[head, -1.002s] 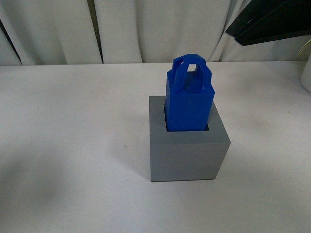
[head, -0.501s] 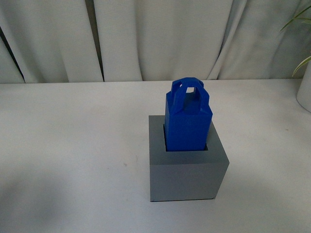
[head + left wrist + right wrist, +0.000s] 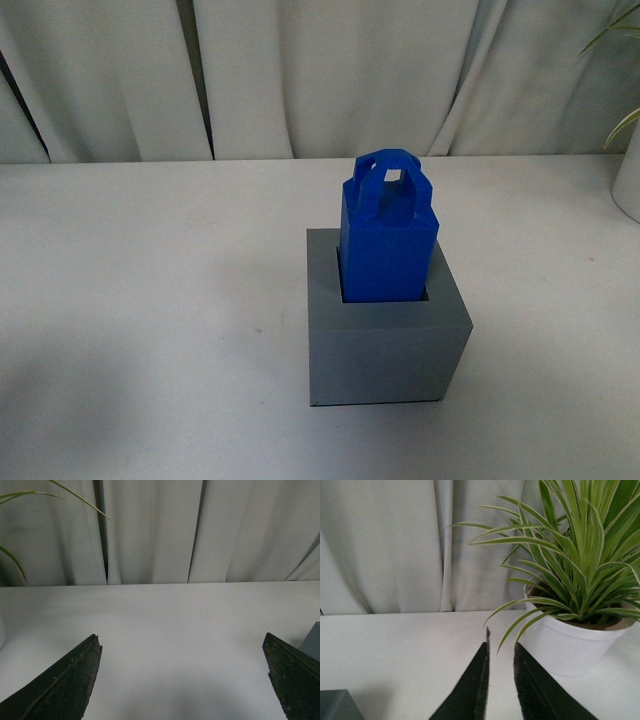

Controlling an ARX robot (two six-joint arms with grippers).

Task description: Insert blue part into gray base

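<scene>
**Both grippers empty, arms out of the front view**

Neither arm shows in the front view. The left gripper (image 3: pixel 182 680) has its dark fingers (image 3: pixel 65 685) spread wide with nothing between them. The right gripper (image 3: pixel 500 685) has its fingers (image 3: pixel 472 687) drawn nearly together, a narrow gap between, holding nothing.

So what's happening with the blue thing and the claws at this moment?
Left gripper open, empty. Right gripper nearly shut, empty, facing the potted plant. Blue part upright in the gray base recess. Nothing touching it.
</scene>
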